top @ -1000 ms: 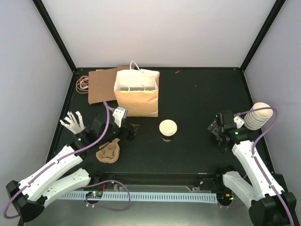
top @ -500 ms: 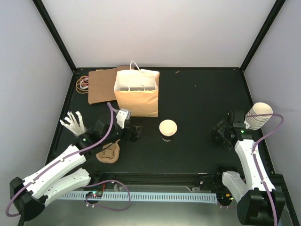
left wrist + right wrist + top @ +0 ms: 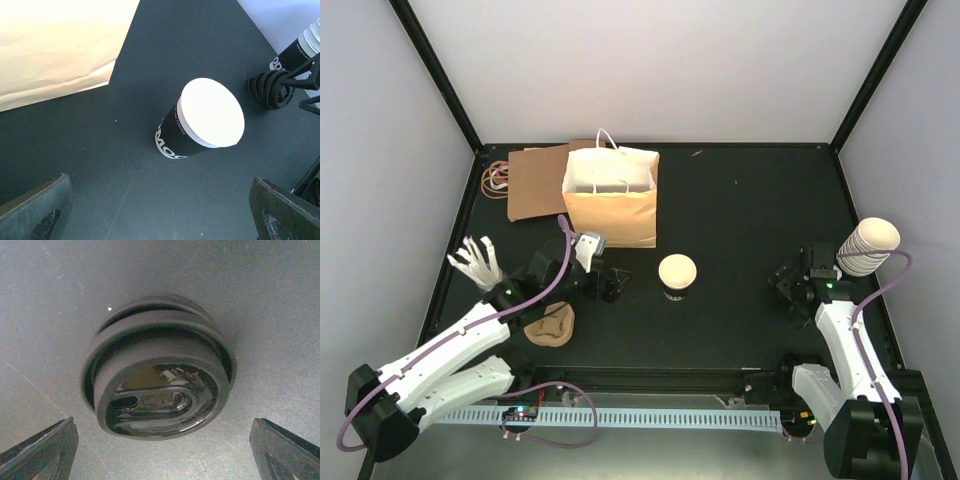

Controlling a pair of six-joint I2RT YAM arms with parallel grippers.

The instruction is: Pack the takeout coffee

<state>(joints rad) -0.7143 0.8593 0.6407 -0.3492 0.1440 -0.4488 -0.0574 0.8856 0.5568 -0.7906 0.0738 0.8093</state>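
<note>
The right pincer (image 3: 162,450) is spread wide with nothing held, its jaws set either side of the stack of black lids (image 3: 159,367) on the counter (image 3: 260,285). For a clean pick, only the top lid should be nipped, squarely at its rim, so that those beneath are not dragged up. The left pincer (image 3: 160,212) is likewise spread and empty, aimed at the takeout coffee (image 3: 202,122), which is seen upright mid-counter near the paper bag (image 3: 55,45): a dark cup with white lettering and a flat pale top, no black lid on it
</note>
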